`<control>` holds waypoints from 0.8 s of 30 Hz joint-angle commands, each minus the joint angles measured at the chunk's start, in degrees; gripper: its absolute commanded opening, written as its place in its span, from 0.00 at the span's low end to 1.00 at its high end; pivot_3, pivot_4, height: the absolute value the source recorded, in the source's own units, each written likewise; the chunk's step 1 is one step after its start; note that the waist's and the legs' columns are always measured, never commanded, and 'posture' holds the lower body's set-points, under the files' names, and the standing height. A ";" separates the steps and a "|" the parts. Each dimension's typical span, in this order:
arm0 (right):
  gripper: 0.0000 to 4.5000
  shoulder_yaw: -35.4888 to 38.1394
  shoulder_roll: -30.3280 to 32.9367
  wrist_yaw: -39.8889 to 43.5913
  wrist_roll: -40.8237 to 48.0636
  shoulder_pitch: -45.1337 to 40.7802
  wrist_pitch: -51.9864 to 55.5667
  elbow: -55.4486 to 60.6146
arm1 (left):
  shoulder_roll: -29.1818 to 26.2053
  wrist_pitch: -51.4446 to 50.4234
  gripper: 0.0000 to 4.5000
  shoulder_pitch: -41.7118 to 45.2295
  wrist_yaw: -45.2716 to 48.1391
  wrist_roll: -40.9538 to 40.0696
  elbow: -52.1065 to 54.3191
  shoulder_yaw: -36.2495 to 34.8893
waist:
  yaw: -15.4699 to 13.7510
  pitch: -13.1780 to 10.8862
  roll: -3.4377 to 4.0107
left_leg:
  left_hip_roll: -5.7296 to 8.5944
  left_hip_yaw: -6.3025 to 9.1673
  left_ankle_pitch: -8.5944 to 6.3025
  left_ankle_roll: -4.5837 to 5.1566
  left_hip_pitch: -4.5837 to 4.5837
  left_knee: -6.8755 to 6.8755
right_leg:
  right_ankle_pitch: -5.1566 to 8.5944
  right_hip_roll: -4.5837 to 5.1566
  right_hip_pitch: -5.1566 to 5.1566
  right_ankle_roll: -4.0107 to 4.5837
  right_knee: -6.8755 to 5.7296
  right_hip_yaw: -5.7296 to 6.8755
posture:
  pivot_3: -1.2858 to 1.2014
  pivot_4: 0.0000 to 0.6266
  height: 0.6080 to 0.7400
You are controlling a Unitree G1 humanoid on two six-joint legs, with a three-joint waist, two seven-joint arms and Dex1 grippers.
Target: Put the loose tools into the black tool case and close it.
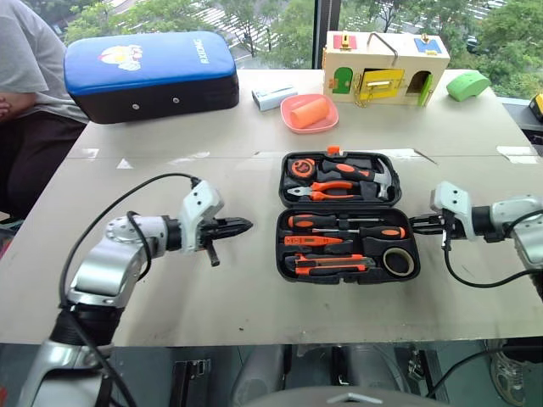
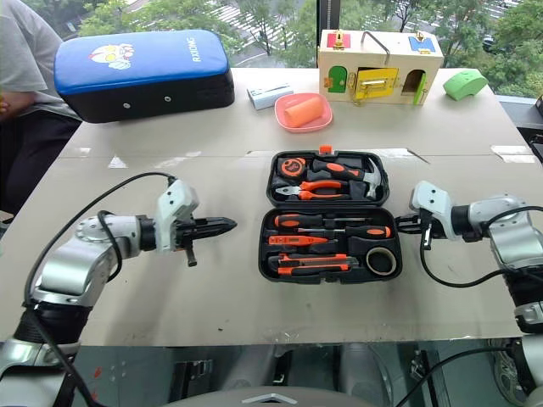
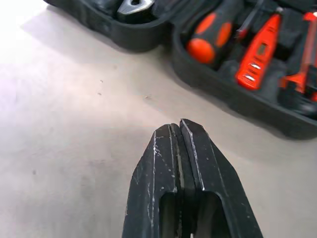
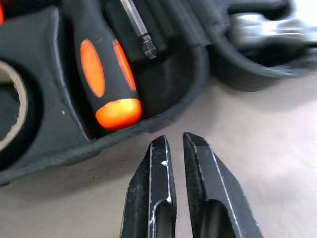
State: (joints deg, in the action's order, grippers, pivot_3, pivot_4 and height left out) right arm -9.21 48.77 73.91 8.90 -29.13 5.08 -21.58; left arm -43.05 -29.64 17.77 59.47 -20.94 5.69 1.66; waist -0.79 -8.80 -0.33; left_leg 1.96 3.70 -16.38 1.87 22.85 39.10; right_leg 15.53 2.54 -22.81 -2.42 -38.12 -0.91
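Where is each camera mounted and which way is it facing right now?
Left eye and right eye: on the head, looking forward and down at the table, open tool case and both arms.
Left wrist: along the shut left end effector, toward the case's near-left edge.
Right wrist: along the right end effector, beside the case's edge by a screwdriver.
Shared: all views show the case.

This looks like a test room for robots. A big plain table [image 1: 170,288] stands by tall windows [image 1: 254,25] with trees outside. Behind the open tool case [image 1: 348,216] sits a wooden latch toy box [image 1: 386,68].
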 commanded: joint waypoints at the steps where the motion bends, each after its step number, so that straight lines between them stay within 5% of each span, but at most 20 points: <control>1: 0.00 0.52 -0.14 3.27 1.39 -1.42 -0.16 3.99 | 2.08 0.93 0.02 2.74 -0.34 0.97 0.56 2.59 | 0.12 0.00 0.00 | -0.01 0.01 0.00 0.00 0.00 0.00 | 0.00 -0.01 0.00 0.00 0.00 0.00 | 0.52 0.24 0.96; 10: 0.00 1.17 1.26 7.72 4.16 3.23 3.38 15.07 | 0.69 -1.23 0.02 -1.65 2.10 1.44 7.49 7.12 | 1.41 0.02 0.04 | -0.04 -0.06 0.00 -0.02 -0.02 -0.29 | 0.01 -0.03 -0.18 0.01 -0.01 -0.13 | 0.52 0.24 0.96; 24: 0.00 2.17 0.43 5.90 0.98 5.63 -0.76 12.25 | 0.87 -0.80 0.02 -0.92 -3.49 4.03 1.84 2.61 | 1.38 0.05 0.04 | -0.04 -0.09 0.01 -0.03 -0.08 -0.36 | 0.00 -0.02 -0.18 0.01 0.00 -0.16 | 0.52 0.24 0.96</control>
State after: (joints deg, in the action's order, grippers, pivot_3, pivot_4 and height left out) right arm -6.85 50.19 79.27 8.92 -23.04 6.05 -10.23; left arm -42.10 -30.44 16.67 57.91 -19.11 9.77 4.24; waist 0.59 -8.75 -0.29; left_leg 1.91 3.61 -16.37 1.84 22.75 38.75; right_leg 15.54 2.51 -22.98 -2.41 -38.15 -1.08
